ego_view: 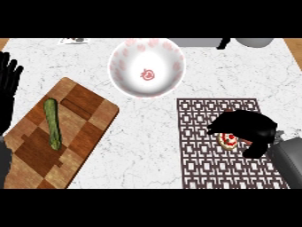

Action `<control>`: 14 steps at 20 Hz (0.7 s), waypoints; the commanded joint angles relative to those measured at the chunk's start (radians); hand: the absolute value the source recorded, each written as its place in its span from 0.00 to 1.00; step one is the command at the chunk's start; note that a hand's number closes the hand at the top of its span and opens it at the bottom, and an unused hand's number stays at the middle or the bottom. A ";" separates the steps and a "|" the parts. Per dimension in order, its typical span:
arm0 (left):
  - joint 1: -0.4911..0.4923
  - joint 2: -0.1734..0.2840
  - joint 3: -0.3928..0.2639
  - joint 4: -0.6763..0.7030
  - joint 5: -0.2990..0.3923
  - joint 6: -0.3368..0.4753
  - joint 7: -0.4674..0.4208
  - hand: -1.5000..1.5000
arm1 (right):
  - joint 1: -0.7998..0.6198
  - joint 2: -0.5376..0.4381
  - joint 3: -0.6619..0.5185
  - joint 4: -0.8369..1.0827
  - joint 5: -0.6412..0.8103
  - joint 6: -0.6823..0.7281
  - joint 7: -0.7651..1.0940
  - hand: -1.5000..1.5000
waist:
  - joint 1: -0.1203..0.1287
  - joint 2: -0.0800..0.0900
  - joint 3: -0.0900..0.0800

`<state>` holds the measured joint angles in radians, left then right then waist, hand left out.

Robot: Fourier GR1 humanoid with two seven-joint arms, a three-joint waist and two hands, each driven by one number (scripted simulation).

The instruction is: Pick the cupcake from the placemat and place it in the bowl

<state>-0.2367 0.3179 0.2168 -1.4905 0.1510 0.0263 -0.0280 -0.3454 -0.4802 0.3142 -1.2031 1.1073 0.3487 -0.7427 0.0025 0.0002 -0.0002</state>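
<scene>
The cupcake (228, 140), pale with red icing, sits on the brown patterned placemat (199, 146) at the right. My right hand (248, 125) is over it with fingers curled round it, hiding part of it. The white bowl (146, 66) with pink spots stands at the back centre, well apart from the hand. My left hand (1, 91) rests open at the left edge, fingers up.
A wooden cutting board (81, 133) lies at the left with a green cucumber (52, 123) on it. A grey pan-like object (202, 42) and a rounded grey thing (254, 42) sit at the counter's far edge.
</scene>
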 commanded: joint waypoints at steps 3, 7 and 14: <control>0.064 -0.013 0.004 -0.049 0.014 -0.035 -0.015 0.50 | -0.031 0.017 -0.067 0.074 -0.015 -0.082 -0.115 1.00 | 0.004 0.000 0.000; -0.054 -0.012 0.005 0.055 -0.029 0.008 -0.008 0.50 | -0.022 0.065 -0.066 0.052 0.020 -0.101 -0.107 1.00 | -0.002 0.000 0.000; -0.026 -0.007 0.011 0.019 -0.001 -0.031 0.000 0.50 | -0.244 -0.029 -0.254 0.319 -0.016 -0.117 -0.133 1.00 | 0.037 0.015 0.002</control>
<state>-0.2556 0.3135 0.2334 -1.4912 0.1493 0.0093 -0.0100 -0.4339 -0.4495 0.1790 -1.0474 1.1156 0.2128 -0.8838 0.0123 0.0033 -0.0003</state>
